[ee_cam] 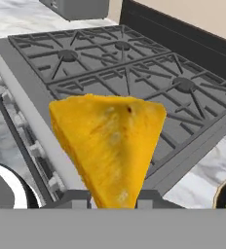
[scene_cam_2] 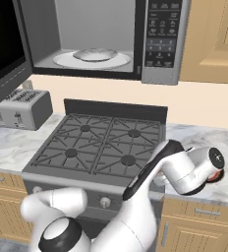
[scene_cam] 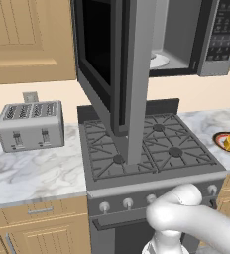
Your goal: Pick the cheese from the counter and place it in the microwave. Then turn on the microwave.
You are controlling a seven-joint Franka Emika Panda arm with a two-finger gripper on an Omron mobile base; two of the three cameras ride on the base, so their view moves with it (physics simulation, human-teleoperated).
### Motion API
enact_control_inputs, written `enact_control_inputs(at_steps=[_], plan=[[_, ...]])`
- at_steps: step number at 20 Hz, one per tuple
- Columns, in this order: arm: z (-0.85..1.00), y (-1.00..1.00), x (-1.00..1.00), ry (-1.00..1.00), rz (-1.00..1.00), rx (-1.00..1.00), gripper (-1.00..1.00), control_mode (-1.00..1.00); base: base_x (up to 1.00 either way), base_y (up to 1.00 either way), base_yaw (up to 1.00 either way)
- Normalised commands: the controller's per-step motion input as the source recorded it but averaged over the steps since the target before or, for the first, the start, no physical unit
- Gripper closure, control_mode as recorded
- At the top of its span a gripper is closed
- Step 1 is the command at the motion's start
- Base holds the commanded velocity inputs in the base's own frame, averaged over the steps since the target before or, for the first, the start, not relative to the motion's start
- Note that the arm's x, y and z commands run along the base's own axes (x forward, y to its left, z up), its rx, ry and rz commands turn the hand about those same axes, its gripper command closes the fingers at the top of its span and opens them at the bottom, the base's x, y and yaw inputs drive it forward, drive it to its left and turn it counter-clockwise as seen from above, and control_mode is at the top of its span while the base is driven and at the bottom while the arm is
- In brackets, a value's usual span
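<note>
Marble counter (scene_cam: 32, 171) and stove (ee_cam: 134, 82) are being overlooked as cheese (ee_cam: 110, 146) is being pinched between fingers (ee_cam: 73, 198); the shallow tip grip is risking a slip.

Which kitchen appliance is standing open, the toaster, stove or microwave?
The microwave above the stove: its door swings wide, baring the turntable. The toaster has no door.

The white arm rises from the base, bends at a rounded elbow and reaches low to the right, its wrist lying level over the counter edge. The gripper (ee_cam: 113, 198) has its two dark fingertips (ee_cam: 73, 198) closed on the narrow end of the cheese (ee_cam: 110, 146), held clear of any surface.
</note>
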Motion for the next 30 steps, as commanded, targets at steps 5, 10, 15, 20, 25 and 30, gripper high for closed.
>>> enact_control_inputs(at_steps=[5, 10, 15, 20, 25, 30], plan=[[0.35, 0.42, -0.44, 0.03, -0.01, 0.11, 1.00, -1.00, 0.00, 0.00, 0.00], [0.25, 0.65, -0.46, 0.01, -0.03, 0.02, 1.00, -1.00, 0.00, 0.00, 0.00], [0.29, 0.68, -0.46, 0.00, -0.03, 0.00, 1.00, -1.00, 0.00, 0.00, 0.00], [0.38, 0.44, -0.14, 0.00, -0.01, 0.00, 1.00, -1.00, 0.00, 0.00, 0.00], [0.43, 0.38, 0.00, 0.02, 0.00, 0.03, 1.00, -1.00, 0.00, 0.00, 0.00], [0.52, 0.37, -0.02, 0.01, -0.01, 0.06, 1.00, -1.00, 0.00, 0.00, 0.00]])
